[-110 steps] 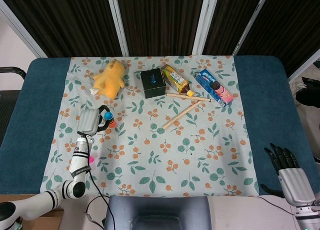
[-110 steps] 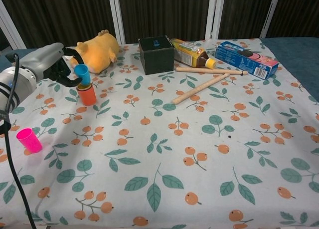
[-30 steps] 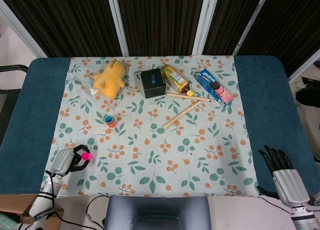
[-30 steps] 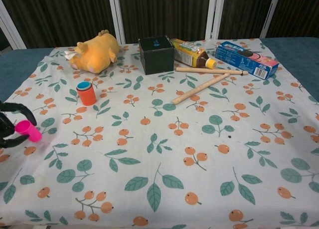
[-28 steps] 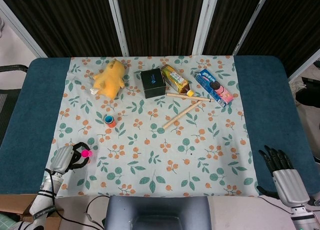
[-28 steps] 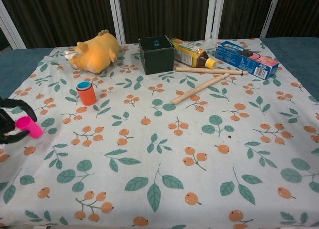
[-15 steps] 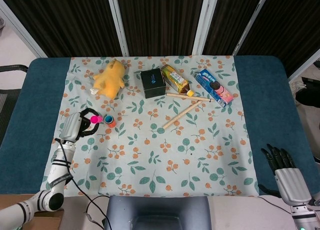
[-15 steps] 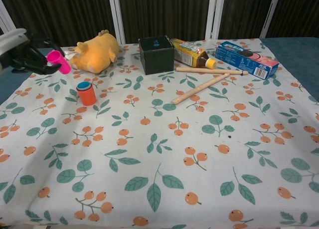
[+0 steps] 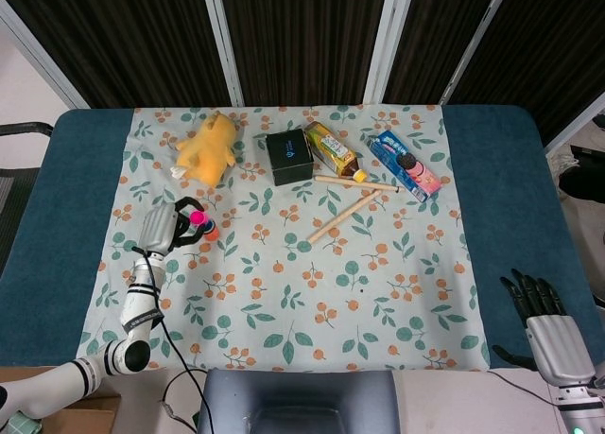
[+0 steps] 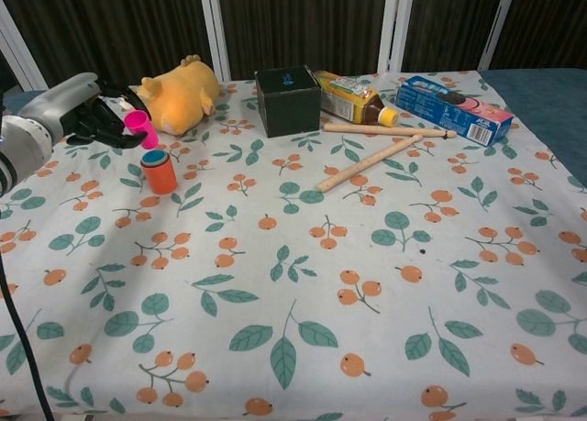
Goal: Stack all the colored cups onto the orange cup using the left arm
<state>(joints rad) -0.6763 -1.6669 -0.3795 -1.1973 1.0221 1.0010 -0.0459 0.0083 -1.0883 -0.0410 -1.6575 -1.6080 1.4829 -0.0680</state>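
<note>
- A pink cup [image 10: 138, 127] was held in the fingers of the left hand [image 10: 90, 116], carried in the air just above and to the left of the orange cup [image 10: 160, 175].
- The orange cup stood upright on the floral tablecloth [image 10: 303, 283], near the front of the yellow plush toy [image 10: 176, 97], with a blue cup [image 10: 154, 157] already nested in it so that only the blue rim showed.
- The pink cup was judged to be light, rigid plastic with smooth, somewhat slippery walls; a pinch on the upper wall near the rim was judged the best hold, leaving the base free to enter the stack.
- The stack was judged light enough to be tipped or pushed aside by a sideways knock, so a straight descent was thought to be called for.
- The right hand [image 9: 546, 322] was seen at the table's near right corner, holding nothing, with its fingers extended and slightly apart.
- A light mark was seen on top of the black box [image 10: 287, 99], but it was too small to be read.
- Printing on the bottle [image 10: 348, 98] and on the blue biscuit packet [image 10: 455, 107], which showed dark sandwich biscuits, could not be read either.
</note>
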